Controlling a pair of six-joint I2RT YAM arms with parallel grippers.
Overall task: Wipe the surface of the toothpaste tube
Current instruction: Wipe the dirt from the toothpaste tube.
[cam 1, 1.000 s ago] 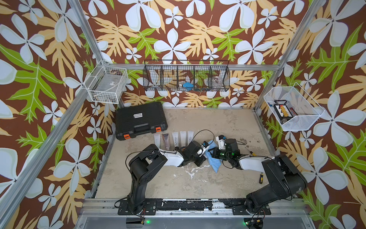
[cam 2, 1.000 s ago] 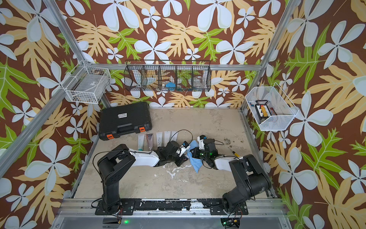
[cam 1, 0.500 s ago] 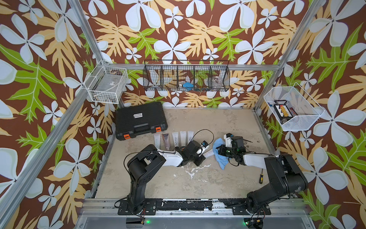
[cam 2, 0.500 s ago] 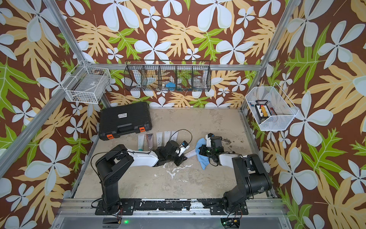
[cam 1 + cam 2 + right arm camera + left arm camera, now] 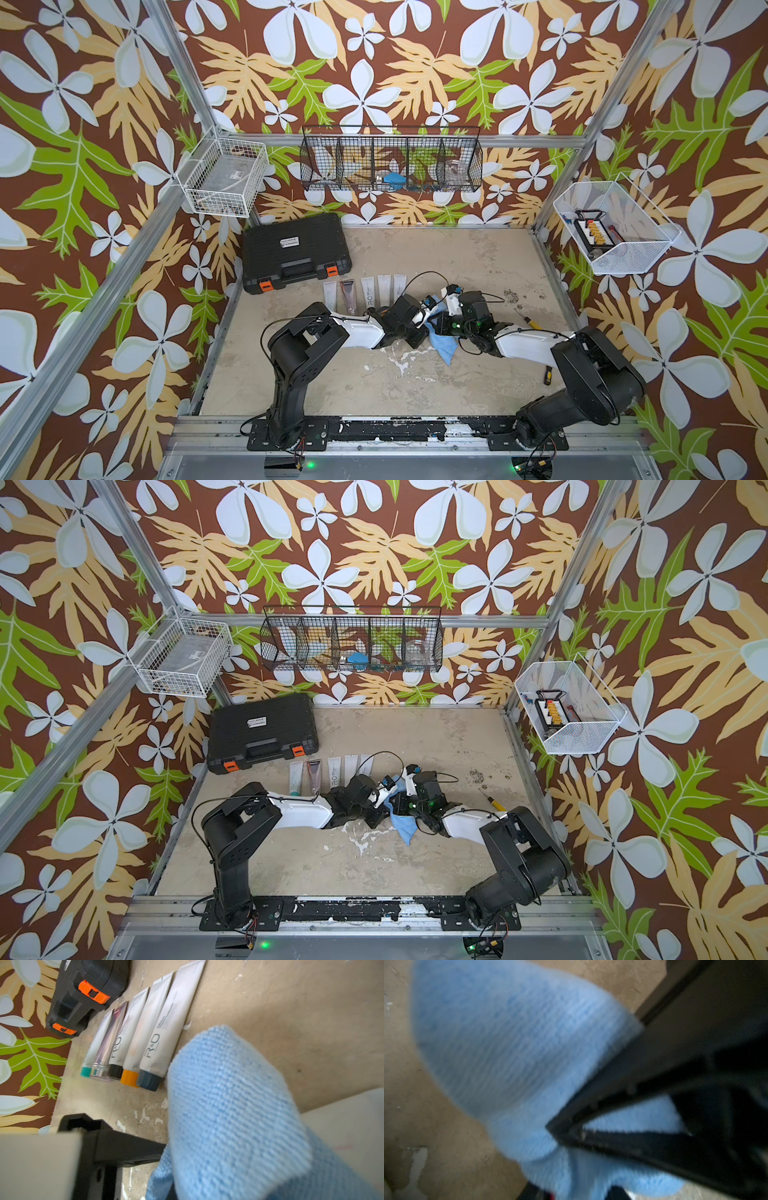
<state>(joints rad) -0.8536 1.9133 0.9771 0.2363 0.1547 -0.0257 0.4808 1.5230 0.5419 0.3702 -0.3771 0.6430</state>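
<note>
Toothpaste tubes (image 5: 164,1028), five of them, are lying side by side in a row on the table (image 5: 457,257) beside the black case (image 5: 297,257), just behind the two grippers and apart from them. The right gripper (image 5: 550,1128) is clamping the blue cloth (image 5: 443,348), jaws closed on it. The cloth is draping against the left gripper (image 5: 420,321), whose jaws are partly closed on another toothpaste tube.

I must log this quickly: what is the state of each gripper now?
Left gripper: partly closed, holding a toothpaste tube.
Right gripper: closed, holding the blue cloth.
</note>
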